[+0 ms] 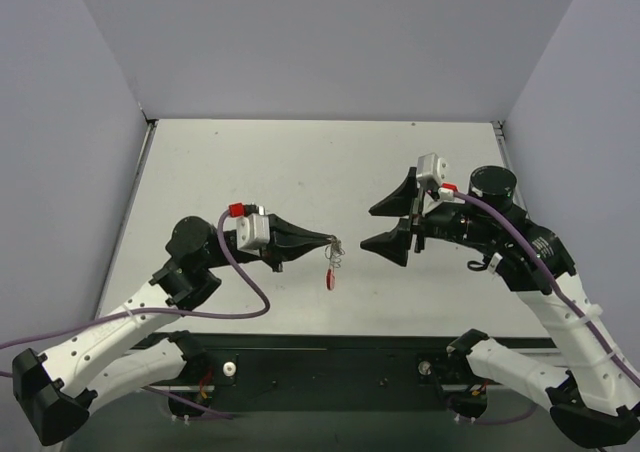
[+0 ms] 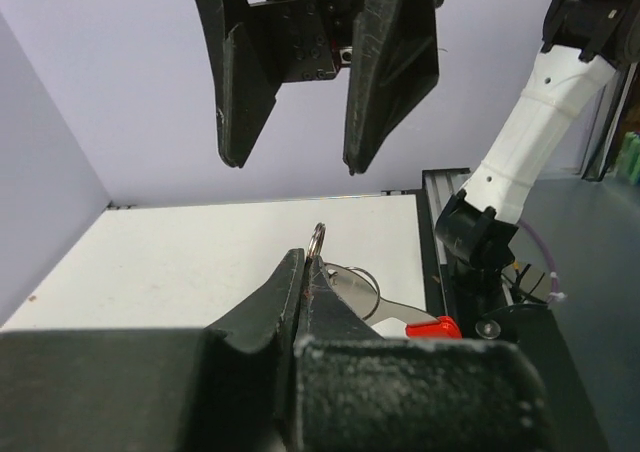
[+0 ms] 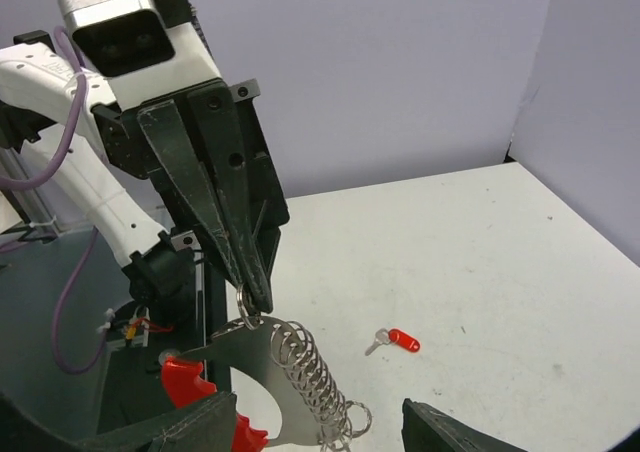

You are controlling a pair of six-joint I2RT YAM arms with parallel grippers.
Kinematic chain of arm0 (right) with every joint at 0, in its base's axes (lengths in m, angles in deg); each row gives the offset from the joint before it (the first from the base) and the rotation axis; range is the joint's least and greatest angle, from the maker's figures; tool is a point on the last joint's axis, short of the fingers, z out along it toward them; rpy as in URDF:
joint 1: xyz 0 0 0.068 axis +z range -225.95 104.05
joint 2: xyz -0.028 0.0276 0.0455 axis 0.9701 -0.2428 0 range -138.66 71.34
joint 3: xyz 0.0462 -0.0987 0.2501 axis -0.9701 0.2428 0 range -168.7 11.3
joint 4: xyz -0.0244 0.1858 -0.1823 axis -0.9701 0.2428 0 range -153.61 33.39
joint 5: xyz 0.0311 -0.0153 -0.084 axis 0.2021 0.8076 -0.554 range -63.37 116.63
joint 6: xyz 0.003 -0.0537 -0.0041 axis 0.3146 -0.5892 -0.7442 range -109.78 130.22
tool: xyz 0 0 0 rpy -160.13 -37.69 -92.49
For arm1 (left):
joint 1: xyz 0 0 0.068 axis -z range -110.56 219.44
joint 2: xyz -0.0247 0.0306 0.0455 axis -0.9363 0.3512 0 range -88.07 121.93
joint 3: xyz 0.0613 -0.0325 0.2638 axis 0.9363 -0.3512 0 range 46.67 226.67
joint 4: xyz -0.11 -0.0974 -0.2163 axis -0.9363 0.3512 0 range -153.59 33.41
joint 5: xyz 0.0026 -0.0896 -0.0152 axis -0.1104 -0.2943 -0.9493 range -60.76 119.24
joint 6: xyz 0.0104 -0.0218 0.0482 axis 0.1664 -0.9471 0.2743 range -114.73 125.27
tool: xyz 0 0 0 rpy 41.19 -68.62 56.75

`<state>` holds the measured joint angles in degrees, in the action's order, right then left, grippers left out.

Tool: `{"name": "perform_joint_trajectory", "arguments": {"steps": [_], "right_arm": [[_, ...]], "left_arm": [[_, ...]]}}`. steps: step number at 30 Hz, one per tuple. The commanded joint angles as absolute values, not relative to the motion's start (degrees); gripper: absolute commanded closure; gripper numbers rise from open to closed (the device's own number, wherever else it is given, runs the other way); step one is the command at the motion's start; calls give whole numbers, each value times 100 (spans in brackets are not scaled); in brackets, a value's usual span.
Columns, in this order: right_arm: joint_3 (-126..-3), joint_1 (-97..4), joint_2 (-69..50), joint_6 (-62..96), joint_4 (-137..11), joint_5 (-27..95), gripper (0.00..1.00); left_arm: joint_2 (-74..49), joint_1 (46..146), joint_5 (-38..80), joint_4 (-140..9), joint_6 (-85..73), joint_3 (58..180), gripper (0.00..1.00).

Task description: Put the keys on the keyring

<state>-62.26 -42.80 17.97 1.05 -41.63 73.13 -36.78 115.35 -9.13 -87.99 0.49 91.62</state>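
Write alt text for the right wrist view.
The shut left gripper holds the keyring, a silvery coil with a flat metal tag and red parts, dangling above the white table. The small red-headed key lies on the table, apart from it. The open right gripper frames the bottom edge.

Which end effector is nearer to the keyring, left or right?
Left. The left end effector is shut on the keyring, which hangs from its tips. The right end effector is open and apart from it, facing it across a gap.
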Motion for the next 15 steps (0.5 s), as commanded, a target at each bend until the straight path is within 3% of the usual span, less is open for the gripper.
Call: {"name": "perform_joint_trajectory", "arguments": {"steps": [1, 8, 15], "right_arm": [[-6138, -4396, 1781, 99, -4541, 7488, 34], [-6042, -4527, 1570, 160, -4620, 7506, 34], [-5910, -4650, 1535, 379, -5006, 8041, 30]], "left_arm": [[-3946, 11523, -961, -9373, 869, 8877, 100], [-4148, 11523, -1048, -9531, 1528, 8578, 100], [-4175, 11514, -1058, -10655, 1432, 8068, 100]]}}
